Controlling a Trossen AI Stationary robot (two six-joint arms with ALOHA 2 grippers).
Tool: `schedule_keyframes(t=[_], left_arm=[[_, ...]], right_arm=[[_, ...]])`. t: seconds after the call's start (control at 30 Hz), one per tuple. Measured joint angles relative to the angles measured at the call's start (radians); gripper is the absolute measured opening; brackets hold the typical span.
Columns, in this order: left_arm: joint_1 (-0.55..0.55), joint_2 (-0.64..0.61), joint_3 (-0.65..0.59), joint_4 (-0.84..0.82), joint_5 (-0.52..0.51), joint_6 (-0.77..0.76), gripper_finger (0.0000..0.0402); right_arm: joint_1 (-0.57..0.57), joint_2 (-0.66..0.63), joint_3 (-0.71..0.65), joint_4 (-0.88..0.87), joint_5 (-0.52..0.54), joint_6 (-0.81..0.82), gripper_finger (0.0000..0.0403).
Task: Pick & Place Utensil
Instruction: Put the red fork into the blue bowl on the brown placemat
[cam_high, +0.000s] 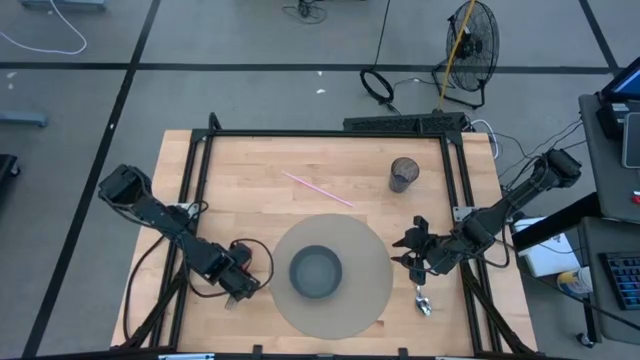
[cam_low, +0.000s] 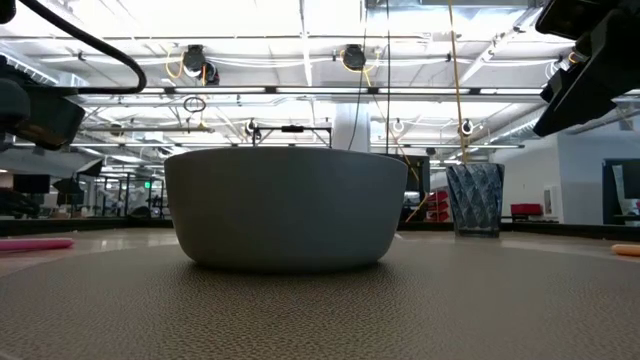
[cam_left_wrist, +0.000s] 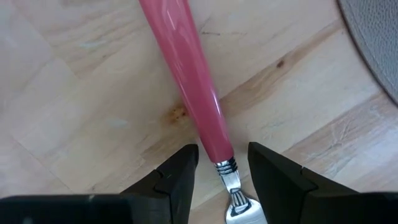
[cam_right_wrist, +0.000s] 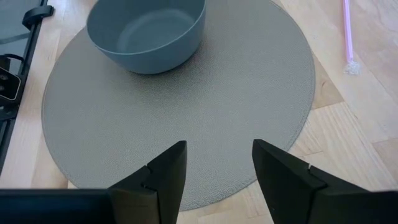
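Between the parted fingers of the left gripper (cam_left_wrist: 222, 180) lies the pink-handled utensil (cam_left_wrist: 186, 74), flat on the wooden table (cam_high: 300, 160) just left of the round mat (cam_high: 370, 250). Its long axis runs straight ahead through the finger gap, handle forward, metal neck at the fingertips; whether they touch it cannot be told. Right gripper (cam_high: 412, 250) waits open past the mat's right edge, above a spoon (cam_high: 423, 301). Closing the left fingers is probably next.

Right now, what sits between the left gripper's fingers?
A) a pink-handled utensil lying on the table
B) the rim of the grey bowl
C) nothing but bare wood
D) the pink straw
A: the left wrist view shows the left gripper open astride the pink-handled utensil, which lies on the wooden table.
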Motion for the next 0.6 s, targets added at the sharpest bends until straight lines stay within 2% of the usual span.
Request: schedule_keyframes(t=[0.3,0.6], left_arm=[[0.005,-0.035,-0.009,-0.054,-0.07,-0.012,0.0161],[0.048,-0.036,-0.009,-0.045,-0.031,0.056,0.0161]], right_arm=[[0.0,0.0,0.0,0.0,0.0,0.001,0.018],[0.0,0.0,0.0,0.001,0.0,0.003,0.018]])
